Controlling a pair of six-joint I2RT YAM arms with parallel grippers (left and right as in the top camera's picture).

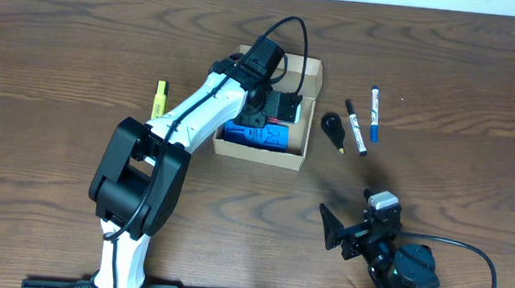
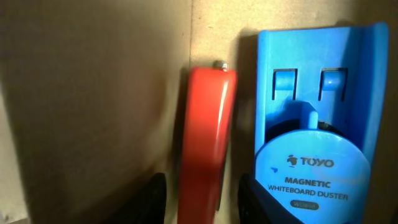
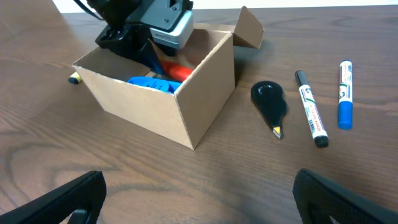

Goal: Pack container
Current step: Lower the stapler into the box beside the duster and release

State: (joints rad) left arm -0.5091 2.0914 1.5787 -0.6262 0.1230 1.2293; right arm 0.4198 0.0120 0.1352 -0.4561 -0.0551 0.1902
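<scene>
An open cardboard box (image 1: pixel 266 154) sits mid-table, its flap lid folded back. The left gripper (image 2: pixel 202 208) reaches down inside the box. Its fingers (image 2: pixel 152 199) are slightly apart on either side of a red object (image 2: pixel 205 137), with thin gaps showing, so it holds nothing. A blue whiteboard eraser (image 2: pixel 317 124) lies just beside the red object. The right gripper (image 3: pixel 199 205) hangs wide open and empty near the table's front edge. To the right of the box lie two markers, one black and white (image 1: pixel 357 129) and one blue (image 1: pixel 375 115) and white, and a black teardrop-shaped tool with a pointed tip. A yellow highlighter (image 1: pixel 160 98) lies to the left of the box.
</scene>
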